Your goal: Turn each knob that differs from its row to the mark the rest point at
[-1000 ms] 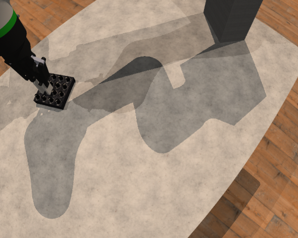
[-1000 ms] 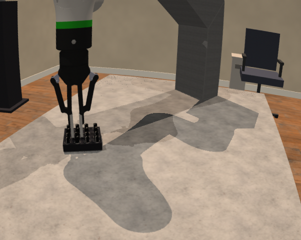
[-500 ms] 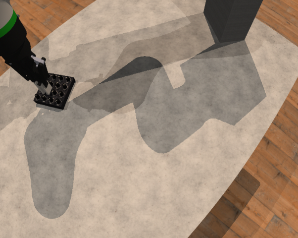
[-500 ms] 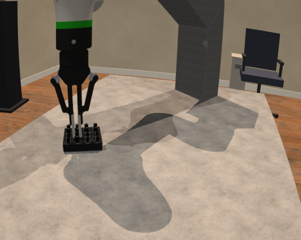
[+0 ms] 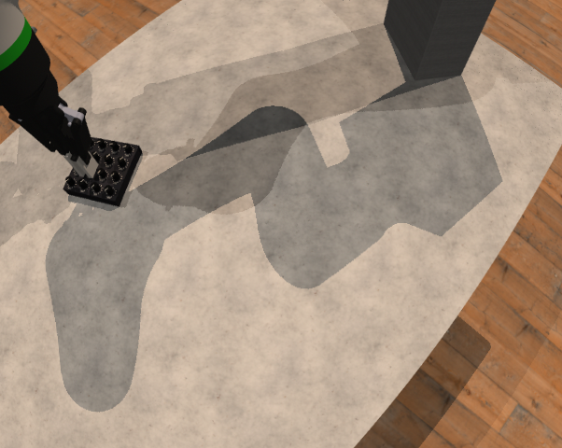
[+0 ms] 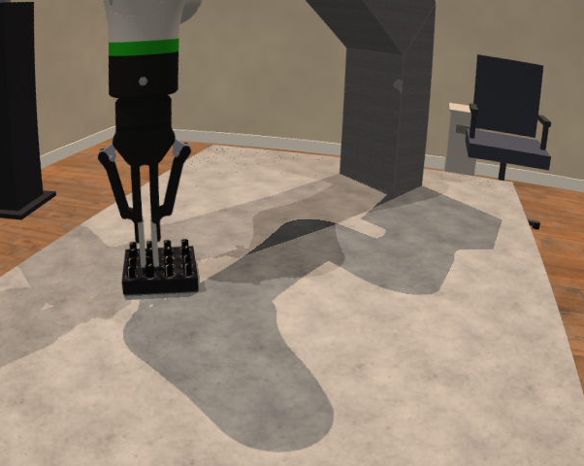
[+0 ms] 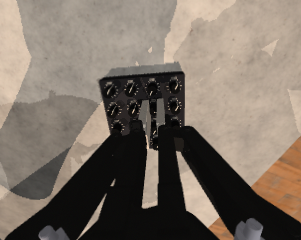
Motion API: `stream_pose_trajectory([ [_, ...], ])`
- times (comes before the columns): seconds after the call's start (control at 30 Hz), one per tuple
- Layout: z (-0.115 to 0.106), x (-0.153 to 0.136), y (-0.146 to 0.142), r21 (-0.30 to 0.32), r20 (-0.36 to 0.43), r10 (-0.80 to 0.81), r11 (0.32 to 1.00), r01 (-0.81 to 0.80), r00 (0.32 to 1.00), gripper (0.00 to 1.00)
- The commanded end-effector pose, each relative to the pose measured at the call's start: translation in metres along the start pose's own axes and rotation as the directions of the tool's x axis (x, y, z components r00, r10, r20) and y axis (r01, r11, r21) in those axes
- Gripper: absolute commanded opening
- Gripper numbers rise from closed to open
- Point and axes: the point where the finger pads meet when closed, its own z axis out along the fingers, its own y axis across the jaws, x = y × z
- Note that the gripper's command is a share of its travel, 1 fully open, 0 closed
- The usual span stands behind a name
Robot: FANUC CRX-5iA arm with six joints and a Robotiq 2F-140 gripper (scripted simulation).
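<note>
The black knob box (image 5: 129,178) (image 6: 160,286) (image 7: 163,76) stands flat on the table with four rows of four knobs. My gripper (image 5: 88,174) (image 6: 149,264) (image 7: 154,109) points down over it. Its pale fingertips stand close on both sides of one knob (image 7: 153,108), in the second row from the top of the wrist view and third from the left, and look shut on it. That knob's white line is hidden. White lines show on the knobs of the wrist view's top row, such as the left knob (image 7: 110,89). The fingers hide parts of the lower rows. Printed names are too small to read.
Neighbouring knobs stand close around the fingertips. A dark grey column (image 5: 433,40) (image 6: 374,120) stands on the table (image 5: 252,347) (image 6: 433,361), far from the box. A chair (image 6: 506,97) and a black cabinet (image 6: 12,110) are beyond the table.
</note>
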Motion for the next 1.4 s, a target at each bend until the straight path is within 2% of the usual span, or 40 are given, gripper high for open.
stream_pose_trajectory([
  [0.0, -0.0001, 0.0001, 0.0000, 0.000, 0.000, 0.000, 1.000, 0.000, 1.000, 0.05],
  [0.47, -0.0001, 0.0001, 0.0000, 0.000, 0.000, -0.012, 1.000, 0.012, 1.000, 0.05],
  [0.9, -0.0001, 0.0001, 0.0000, 0.000, 0.000, -0.091, 0.996, 0.091, 0.996, 0.05],
  [1.37, -0.0001, 0.0001, 0.0000, 0.000, 0.000, -0.321, 0.947, 0.321, 0.947, 0.05],
])
